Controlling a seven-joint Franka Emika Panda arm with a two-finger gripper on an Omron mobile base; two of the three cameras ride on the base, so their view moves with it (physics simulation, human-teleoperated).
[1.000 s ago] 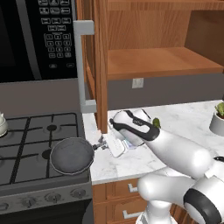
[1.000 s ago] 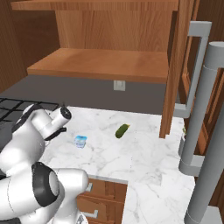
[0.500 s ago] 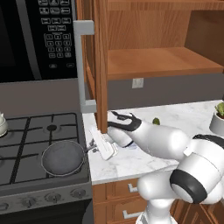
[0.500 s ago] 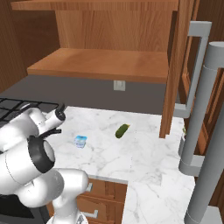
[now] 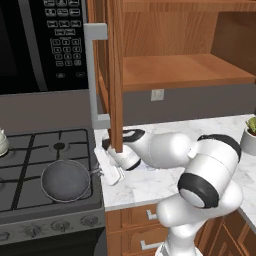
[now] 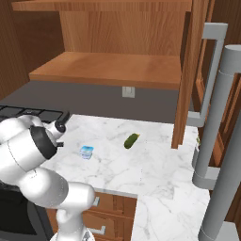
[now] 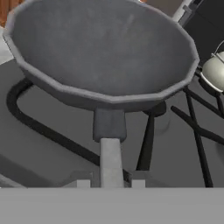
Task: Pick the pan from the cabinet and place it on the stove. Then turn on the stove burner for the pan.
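The pan [image 5: 65,180], round and dark grey, is over the front right corner of the stove [image 5: 30,200], and it covers the stove burner there. My gripper [image 5: 99,173] reaches in from the right, shut on the pan's handle [image 7: 110,153]. In the hand view the pan [image 7: 100,48] spreads across the top, and its handle runs down between my fingertips [image 7: 83,183]. My gripper [image 7: 110,183] holds the handle's near end above the black grates [image 7: 194,127]. The cabinet [image 5: 180,70] above the counter stands open with a bare shelf.
A white kettle [image 5: 2,142] stands at the stove's left edge. The open cabinet door with its grey bar handle [image 5: 95,75] hangs just above my wrist. A small blue thing [image 6: 86,151] and a green pickle [image 6: 132,140] lie on the marble counter. Grey knobs [image 5: 90,220] line the stove front.
The pan has slid a little to the left over the stove, still in my grip. My forearm and elbow have swung left and higher across the counter.
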